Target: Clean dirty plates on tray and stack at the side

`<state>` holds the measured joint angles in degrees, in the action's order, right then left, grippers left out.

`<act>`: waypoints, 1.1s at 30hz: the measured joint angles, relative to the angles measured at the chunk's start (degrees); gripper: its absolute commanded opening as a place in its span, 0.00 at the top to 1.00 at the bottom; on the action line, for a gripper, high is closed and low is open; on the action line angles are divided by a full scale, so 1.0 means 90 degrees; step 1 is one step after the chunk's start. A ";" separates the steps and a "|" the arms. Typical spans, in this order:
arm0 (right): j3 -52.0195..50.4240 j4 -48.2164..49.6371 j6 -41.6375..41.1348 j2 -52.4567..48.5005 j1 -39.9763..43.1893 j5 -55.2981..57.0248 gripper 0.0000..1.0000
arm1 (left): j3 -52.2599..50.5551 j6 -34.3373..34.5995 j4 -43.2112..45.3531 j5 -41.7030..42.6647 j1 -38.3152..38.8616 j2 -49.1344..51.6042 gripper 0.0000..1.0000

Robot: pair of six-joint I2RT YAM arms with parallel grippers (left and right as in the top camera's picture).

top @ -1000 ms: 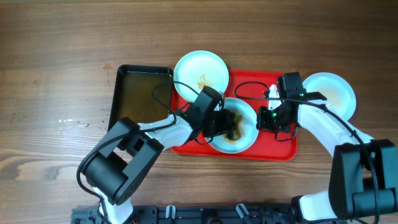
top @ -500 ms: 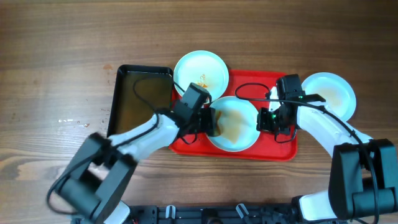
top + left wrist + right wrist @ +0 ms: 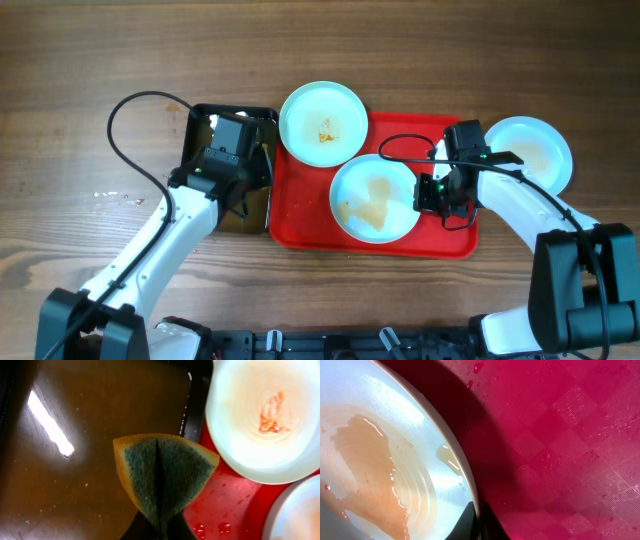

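Left gripper (image 3: 159,527) clamps sponge (image 3: 162,475) above tub (image 3: 75,485) — rewetting, likely; right gripper (image 3: 476,522) pinches rim of 1 plate (image 3: 380,450) — steadying it.

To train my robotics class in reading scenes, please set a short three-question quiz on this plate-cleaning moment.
1. True or false: the left gripper holds the green sponge over the black tub.
2. The right gripper pinches the rim of: A the sponge, B the wet plate on the red tray, C the tub.
3. How many plates lie wholly off the tray?
Key: 1 true; 2 B; 3 one, the right-hand plate.
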<state>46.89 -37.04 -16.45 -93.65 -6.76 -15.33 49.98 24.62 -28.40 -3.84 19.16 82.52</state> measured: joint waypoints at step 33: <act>0.0000 0.0000 0.0000 0.0000 0.0000 -0.0002 0.96 | 0.0087 -0.0493 -0.0476 0.0080 -0.0117 0.1583 0.41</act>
<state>46.89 -37.04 -16.45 -93.65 -6.76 -15.35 50.76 20.18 -32.69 -3.11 18.11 96.77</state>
